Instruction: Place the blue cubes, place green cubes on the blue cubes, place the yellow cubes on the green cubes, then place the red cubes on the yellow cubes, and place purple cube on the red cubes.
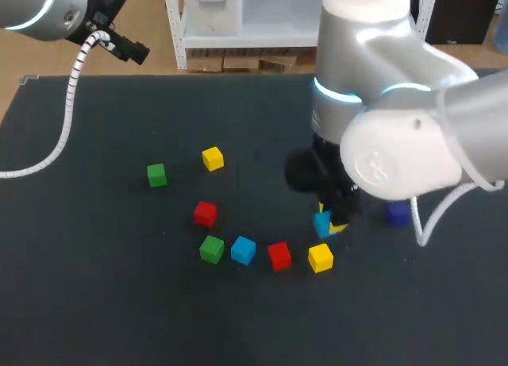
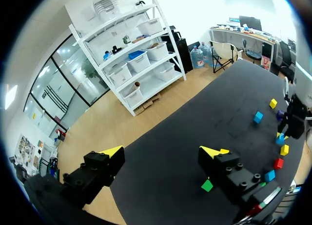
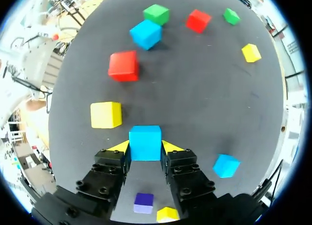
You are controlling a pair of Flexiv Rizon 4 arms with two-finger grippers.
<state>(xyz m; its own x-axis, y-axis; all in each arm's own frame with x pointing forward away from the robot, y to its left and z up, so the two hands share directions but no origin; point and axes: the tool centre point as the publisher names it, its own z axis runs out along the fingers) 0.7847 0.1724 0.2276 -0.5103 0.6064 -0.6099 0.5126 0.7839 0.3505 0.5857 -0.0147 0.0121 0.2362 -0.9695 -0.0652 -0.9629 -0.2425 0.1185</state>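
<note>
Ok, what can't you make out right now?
Head view: the right arm covers one loose blue cube and a yellow cube, and part of the purple cube.
Right wrist view: whether the gripped blue cube rests on the table or hangs clear; the cube itself hides its underside.

Cube (image 3: 145, 143) within right gripper (image 3: 145, 147), perhaps aloft

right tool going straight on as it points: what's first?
Likely the bare table, just ahead of the blue cube the right tool is shut on; no other cube in line. Depth unclear.
</note>
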